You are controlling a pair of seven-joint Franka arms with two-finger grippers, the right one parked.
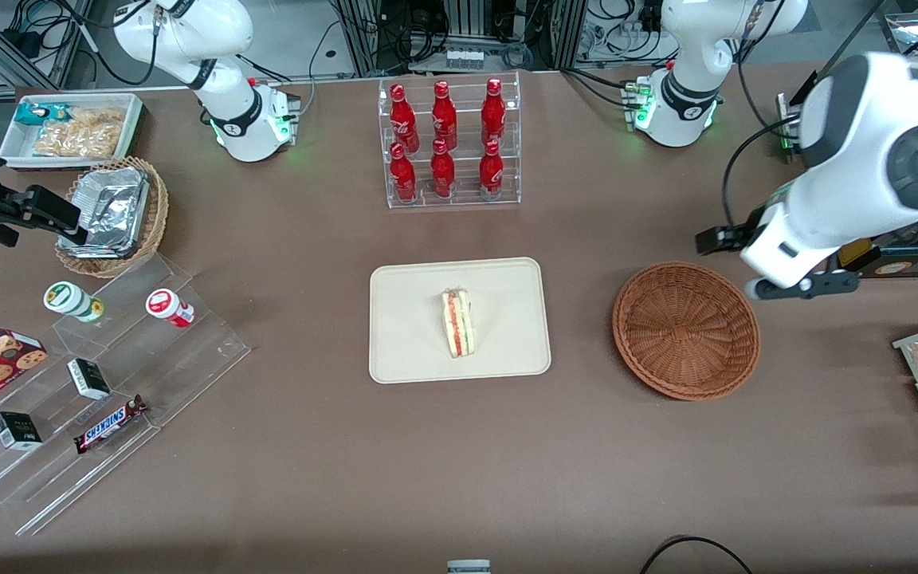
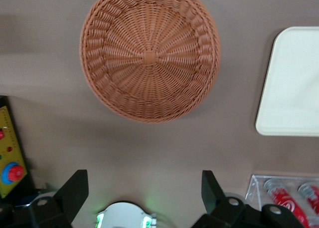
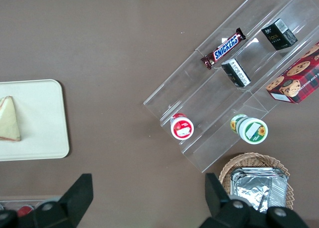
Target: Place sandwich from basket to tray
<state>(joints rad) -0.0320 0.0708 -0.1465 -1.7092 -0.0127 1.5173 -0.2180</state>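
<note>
A: Where is the sandwich [image 1: 457, 323]?

B: On the tray [image 1: 411, 351], near its middle, cut edge with the red, orange and green layers showing. The tray lies flat on the brown worktop [image 1: 459, 462].

A: And the basket [image 1: 687, 329]?

B: Bare inside, well apart from the tray toward the working arm's end of the worktop (nothing lies between the two).

A: The gripper [image 2: 144, 188]?

B: Held high above the worktop, beside the basket and farther from the front camera than it. Its fingers [image 2: 75, 190] are spread apart and grasp nothing.

A: What else is around?

B: A clear rack of red bottles [image 1: 447, 139] stands farther from the front camera than the tray. Toward the parked arm's end sit a clear stepped stand [image 1: 100, 399] with a Snickers bar [image 1: 111, 423], small boxes and two jars, a paler wicker basket [image 1: 154, 230] holding a foil container [image 1: 111, 209], and a white bin of snack packets [image 1: 72, 127]. None of it touches the tray.
</note>
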